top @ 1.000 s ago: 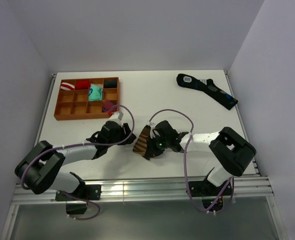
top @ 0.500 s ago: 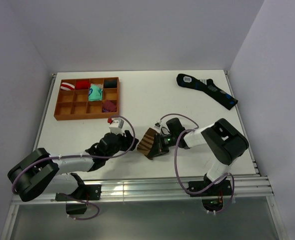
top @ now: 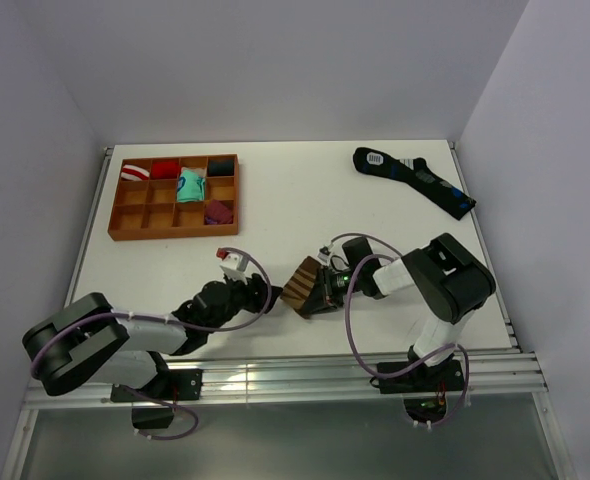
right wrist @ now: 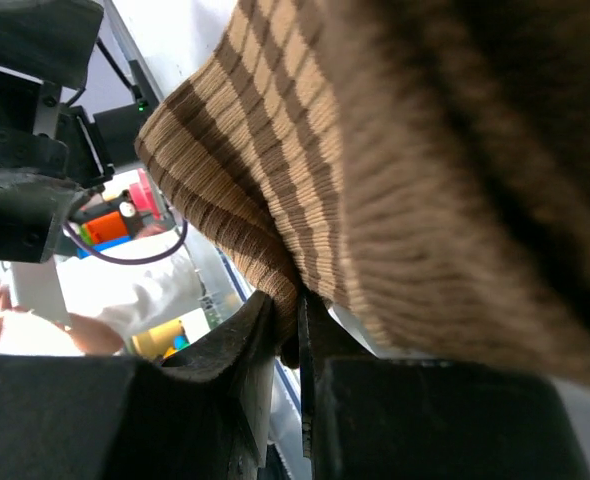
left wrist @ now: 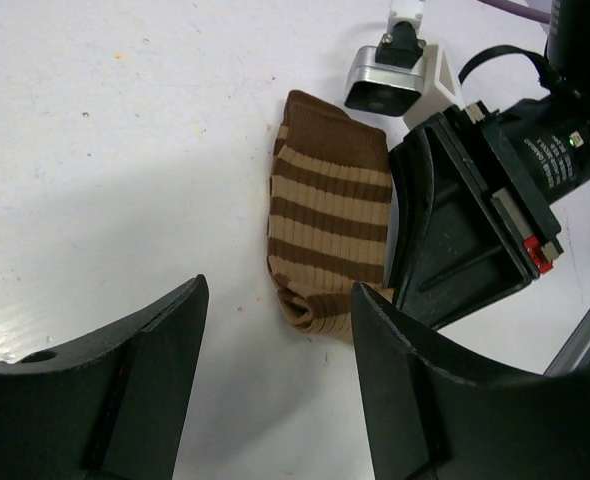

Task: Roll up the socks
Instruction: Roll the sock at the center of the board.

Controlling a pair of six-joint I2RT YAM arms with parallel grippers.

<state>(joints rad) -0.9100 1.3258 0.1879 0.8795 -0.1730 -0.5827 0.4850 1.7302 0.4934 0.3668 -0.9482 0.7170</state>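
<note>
Here the brown striped sock (top: 301,286) lies bunched by the middle of the near edge of the white bench (top: 305,200), which pale walls (top: 275,70) enclose. The right gripper (top: 322,290), its arm folded low and pointing left, pinches the sock's fold. The left gripper (top: 262,297) lies just beside it, jaws spread.

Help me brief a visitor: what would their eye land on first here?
The brown striped sock near the middle, pinched in the right pincer, with the left pincer open just beside it. Then the wooden tray of rolled socks far left, and a dark blue sock lying flat far right.
</note>
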